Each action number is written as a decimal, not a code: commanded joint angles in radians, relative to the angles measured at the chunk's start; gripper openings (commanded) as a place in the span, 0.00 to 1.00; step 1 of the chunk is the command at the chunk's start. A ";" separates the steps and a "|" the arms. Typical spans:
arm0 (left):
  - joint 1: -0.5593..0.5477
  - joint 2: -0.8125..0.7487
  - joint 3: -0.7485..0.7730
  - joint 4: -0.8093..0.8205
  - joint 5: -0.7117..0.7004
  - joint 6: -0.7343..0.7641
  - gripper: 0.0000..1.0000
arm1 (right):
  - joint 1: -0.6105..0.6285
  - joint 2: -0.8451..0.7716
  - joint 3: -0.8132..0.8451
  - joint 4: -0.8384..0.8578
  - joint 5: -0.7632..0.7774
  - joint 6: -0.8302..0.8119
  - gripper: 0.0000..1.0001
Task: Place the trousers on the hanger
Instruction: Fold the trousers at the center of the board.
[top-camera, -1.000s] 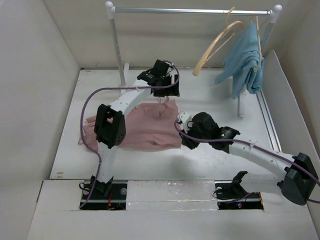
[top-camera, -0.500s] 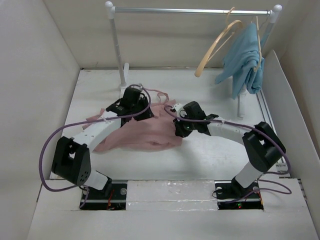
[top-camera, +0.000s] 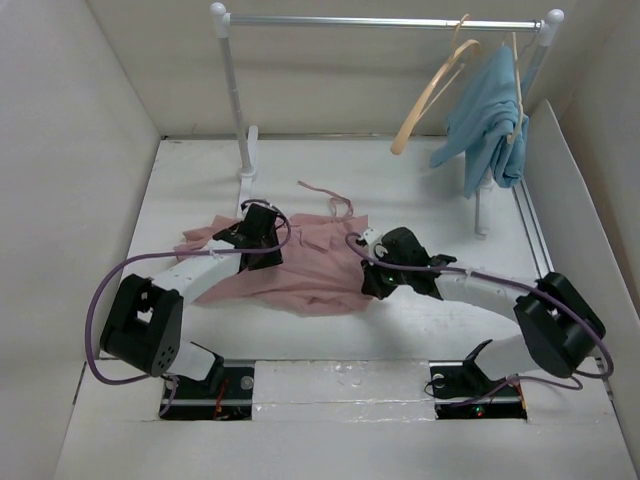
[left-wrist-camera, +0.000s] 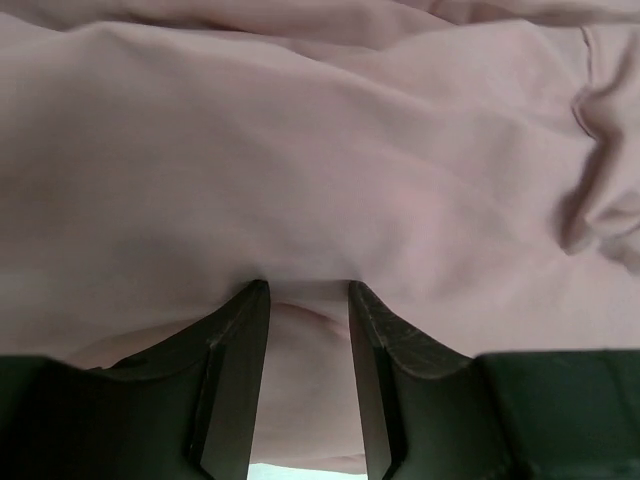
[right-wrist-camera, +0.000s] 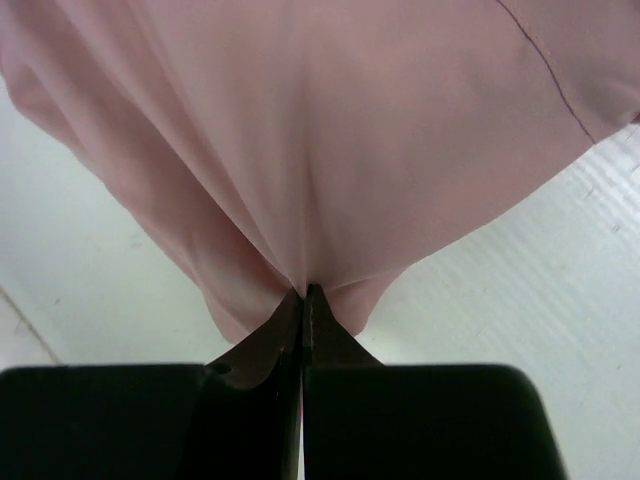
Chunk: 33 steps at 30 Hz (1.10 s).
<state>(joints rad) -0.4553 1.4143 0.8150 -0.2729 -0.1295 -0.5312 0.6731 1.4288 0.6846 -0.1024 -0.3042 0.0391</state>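
- Left gripper (top-camera: 260, 238) lay low at centre-left of the top view, on the left part of the cloth. In its wrist view (left-wrist-camera: 307, 295) the fingers stood a little apart with a fold of pink cloth filling the gap. Judged not clamped on that fold, though the contact itself was hard to see.
- Dusty-pink soft fabric trousers (top-camera: 300, 275) lay spread flat on the white table (top-camera: 200, 170), centre of frame. Half a second before, they sat higher in the frame, so they had been dragged down toward the lower edge. A second before, the left gripper was wide open above the cloth, holding nothing.
- Thin pink drawstring (top-camera: 325, 195) trailed on the table above the cloth.
- Right gripper (top-camera: 375, 272) was at the right edge of the trousers. In its wrist view (right-wrist-camera: 303, 292) the fingers were pressed together, pinching a thin gather of fabric.
- Pale tan wooden coat hanger (top-camera: 435, 95) hung tilted from the metal rail (top-camera: 385, 21) at upper right, unmoved, well apart from the trousers.
- Light-blue garment (top-camera: 490, 115) hung just right of it.
- Judgement: the cloth was being straightened while held at one point. The hanger was untouched, so the hanging step was not yet begun.
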 joint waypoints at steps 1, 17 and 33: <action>0.006 0.009 0.064 -0.093 -0.071 0.034 0.34 | 0.020 -0.070 -0.031 -0.074 -0.013 0.024 0.00; -0.149 -0.138 0.094 -0.002 0.292 -0.168 0.07 | -0.075 0.062 0.325 0.069 -0.191 -0.042 0.00; -0.169 -0.106 -0.284 0.143 0.278 -0.316 0.00 | -0.208 0.492 0.398 0.326 -0.046 0.156 0.00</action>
<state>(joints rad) -0.6262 1.3159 0.5449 -0.1314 0.1547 -0.8284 0.4496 1.8938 1.0203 0.1715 -0.3759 0.1703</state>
